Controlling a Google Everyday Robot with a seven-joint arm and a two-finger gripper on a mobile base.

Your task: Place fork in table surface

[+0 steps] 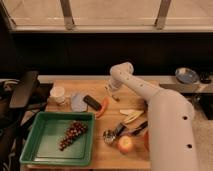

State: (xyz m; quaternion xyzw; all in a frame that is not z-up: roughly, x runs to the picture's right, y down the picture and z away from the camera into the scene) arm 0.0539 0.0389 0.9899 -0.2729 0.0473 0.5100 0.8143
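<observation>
My gripper (110,89) hangs down from the white arm's bent wrist over the far middle of the light-brown wooden table surface (137,97). The fork (114,95), thin with a dark handle and a pale end, sits slanted right at the gripper's tip, low over the wood. I cannot tell whether it is held or lying on the table.
A green tray (37,145) holding grapes (72,134) stands at the front left. A white cup (58,94), pale disc (78,102), black slab (92,102) and carrot (103,106) lie left of the gripper. Pale slices (131,115), a black-handled knife (137,128), a metal scoop (110,135) and an apple (125,144) lie in front.
</observation>
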